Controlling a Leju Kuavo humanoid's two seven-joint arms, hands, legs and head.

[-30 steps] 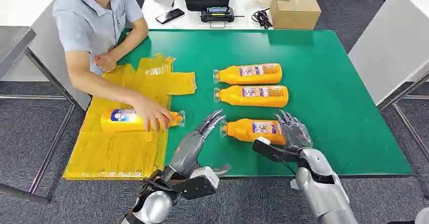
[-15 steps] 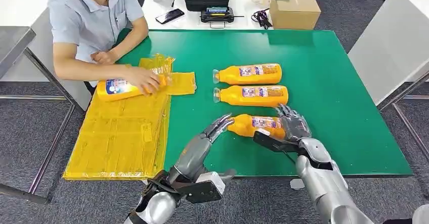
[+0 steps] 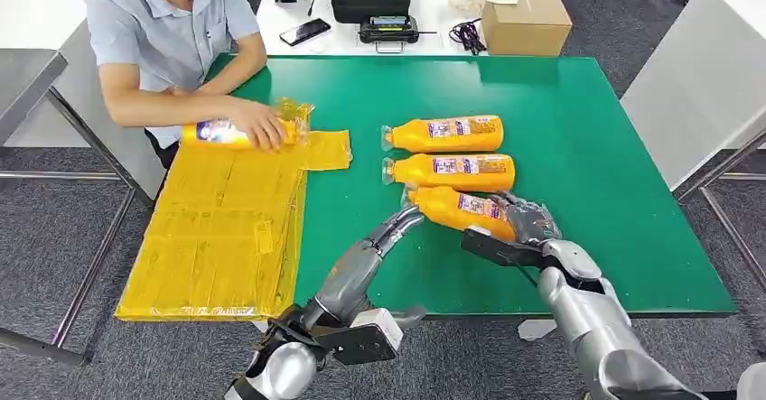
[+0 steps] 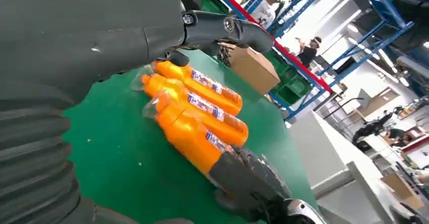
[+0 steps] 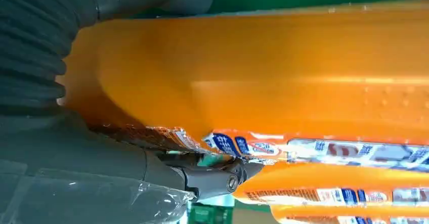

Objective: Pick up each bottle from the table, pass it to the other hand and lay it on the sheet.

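We've got the right hand [image 3: 527,223] gripping the near bottle [image 3: 456,210] by its base while the left hand [image 3: 400,223], fingers apart and empty, sits at the cap end, so a loose handover could drop it onto the two bottles [image 3: 449,152] just beyond.

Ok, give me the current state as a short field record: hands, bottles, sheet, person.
right hand: grips the near bottle by its base end, cap end tilted toward the left hand
left hand: empty, fingers apart, by the near bottle's cap
other bottles: middle bottle and far bottle lie side by side on the green table
sheet: yellow, spread over the table's left edge
person: seated at far left, hand on a fourth bottle at the sheet's far end
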